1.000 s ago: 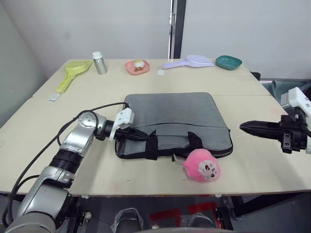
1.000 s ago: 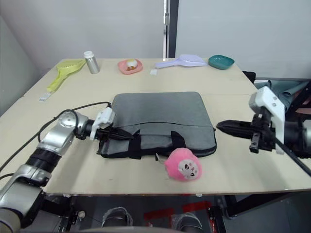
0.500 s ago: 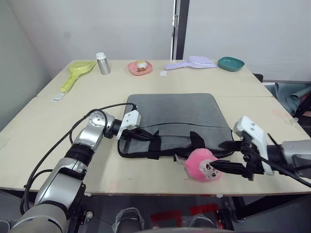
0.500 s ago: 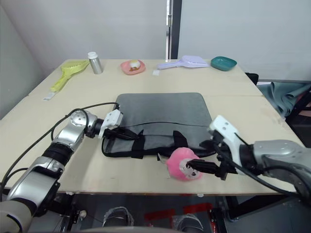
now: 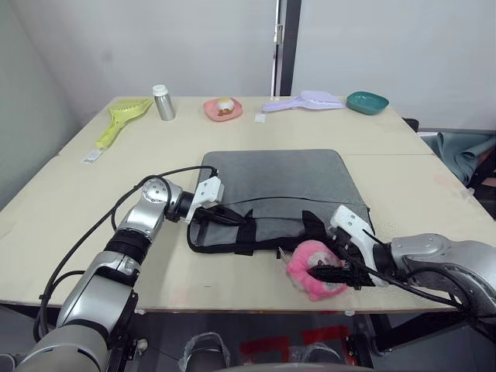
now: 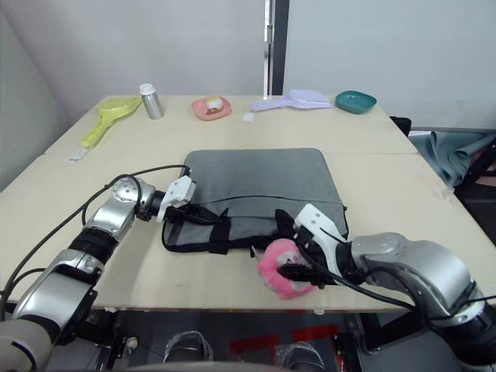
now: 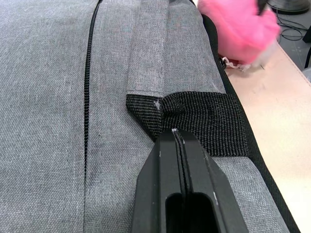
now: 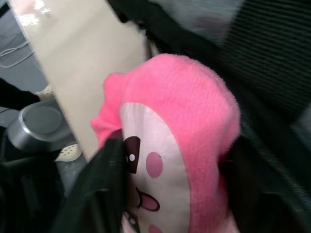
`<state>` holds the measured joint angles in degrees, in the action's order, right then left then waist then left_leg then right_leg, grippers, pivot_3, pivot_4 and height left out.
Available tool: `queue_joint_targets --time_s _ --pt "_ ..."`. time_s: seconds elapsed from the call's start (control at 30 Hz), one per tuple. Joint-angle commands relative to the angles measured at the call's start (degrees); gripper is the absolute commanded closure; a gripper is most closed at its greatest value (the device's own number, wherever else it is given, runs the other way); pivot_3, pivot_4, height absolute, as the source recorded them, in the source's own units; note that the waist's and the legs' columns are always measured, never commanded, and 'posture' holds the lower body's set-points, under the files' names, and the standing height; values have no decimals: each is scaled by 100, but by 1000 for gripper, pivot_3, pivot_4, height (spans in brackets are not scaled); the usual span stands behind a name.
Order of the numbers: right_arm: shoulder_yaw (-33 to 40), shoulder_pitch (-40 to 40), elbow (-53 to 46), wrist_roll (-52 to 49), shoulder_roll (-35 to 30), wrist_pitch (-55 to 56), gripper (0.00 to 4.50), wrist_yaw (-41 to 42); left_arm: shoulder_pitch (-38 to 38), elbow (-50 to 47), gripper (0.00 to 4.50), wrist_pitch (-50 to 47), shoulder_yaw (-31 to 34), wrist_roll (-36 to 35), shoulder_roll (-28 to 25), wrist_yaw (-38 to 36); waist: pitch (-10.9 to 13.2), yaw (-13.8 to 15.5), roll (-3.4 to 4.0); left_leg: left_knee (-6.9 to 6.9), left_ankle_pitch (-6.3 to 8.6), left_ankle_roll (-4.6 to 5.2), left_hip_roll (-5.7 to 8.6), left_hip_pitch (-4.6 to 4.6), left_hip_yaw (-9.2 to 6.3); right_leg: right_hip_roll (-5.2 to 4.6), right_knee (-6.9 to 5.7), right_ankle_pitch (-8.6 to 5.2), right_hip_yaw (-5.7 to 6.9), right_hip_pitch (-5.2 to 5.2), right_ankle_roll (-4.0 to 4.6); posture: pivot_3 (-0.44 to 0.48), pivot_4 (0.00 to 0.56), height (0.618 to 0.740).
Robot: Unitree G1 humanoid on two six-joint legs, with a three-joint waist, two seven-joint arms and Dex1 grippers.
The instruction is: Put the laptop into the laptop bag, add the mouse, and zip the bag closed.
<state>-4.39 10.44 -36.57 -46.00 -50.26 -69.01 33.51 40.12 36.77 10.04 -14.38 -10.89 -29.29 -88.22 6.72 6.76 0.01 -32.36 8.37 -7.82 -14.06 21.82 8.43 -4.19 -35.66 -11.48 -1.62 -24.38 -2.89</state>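
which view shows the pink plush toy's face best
The right wrist view: the pink plush toy sits between the right gripper fingers, face toward the camera. The eye views show its face partly covered by the gripper; the left wrist view a blurred corner.

Bare test room, plain walls (image 5: 139, 39), worktable (image 5: 70, 201)

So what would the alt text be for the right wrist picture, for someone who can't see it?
A pink plush toy with a smiling face sits between the two black fingers of the robot's right tool, by the edge of a beige table. Dark bag fabric lies behind it.
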Motion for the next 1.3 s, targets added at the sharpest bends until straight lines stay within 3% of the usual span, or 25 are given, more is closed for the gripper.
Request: queue_joint_targets --time_s 0.03,0.13,0.17,0.37,0.57,0.83,0.97,1.07,1.3 --pt "376 -151 -170 -12 -283 186 3394 262 -383 218 4500 8 -407 495 -97 -208 -9 -1 0 4 0 0 0 -1 0 0 4 0 0 2 -1 0 150 740" --pt "737 -299 -234 -91 -391 254 4380 330 -446 315 4500 -352 -325 393 -42 -97 -22 -9 9 7 1 0 0 -2 0 0 8 -2 1 4 -2 0 150 740" --pt "898 -360 -235 -175 -381 230 4475 339 -469 352 4500 -425 -313 388 -36 -75 -31 -10 12 7 1 0 0 -3 1 0 8 -2 1 4 -3 0 150 740" --pt "2474 -1301 -231 -639 -504 330 4475 777 -612 722 4500 -464 -251 498 -20 126 -55 -11 13 33 3 0 4 -70 14 -9 23 -17 -7 61 -23 0 150 740" --pt "3301 -2254 399 -137 -833 642 4475 1194 -661 1067 4500 -361 -237 575 34 258 -122 -37 31 42 4 1 10 -85 13 -17 40 -45 -5 83 -69 0 150 740" --pt "3231 -2830 1799 1272 -1712 1550 4475 1635 -599 1354 4500 -116 -322 706 79 299 -165 -87 61 51 6 4 27 -90 11 -39 41 -73 -6 84 -116 0 150 740" --pt "2762 -2285 2791 1904 -2109 1916 4475 1526 -562 1420 4500 18 -365 750 61 246 -165 -125 59 55 7 9 48 -88 13 -64 48 -77 -5 82 -123 0 150 740" --pt "2086 -1442 3444 2481 -2204 2292 4475 1256 -574 1448 4500 160 -415 789 41 182 -168 -155 58 66 8 20 84 -87 11 -81 49 -78 -6 78 -127 0 150 740" --pt "496 1202 4440 3456 -1601 2779 4475 976 -833 1246 4500 460 -579 861 -6 31 -177 -179 70 66 6 46 97 -84 39 -99 50 -77 -3 78 -126 0 150 740"
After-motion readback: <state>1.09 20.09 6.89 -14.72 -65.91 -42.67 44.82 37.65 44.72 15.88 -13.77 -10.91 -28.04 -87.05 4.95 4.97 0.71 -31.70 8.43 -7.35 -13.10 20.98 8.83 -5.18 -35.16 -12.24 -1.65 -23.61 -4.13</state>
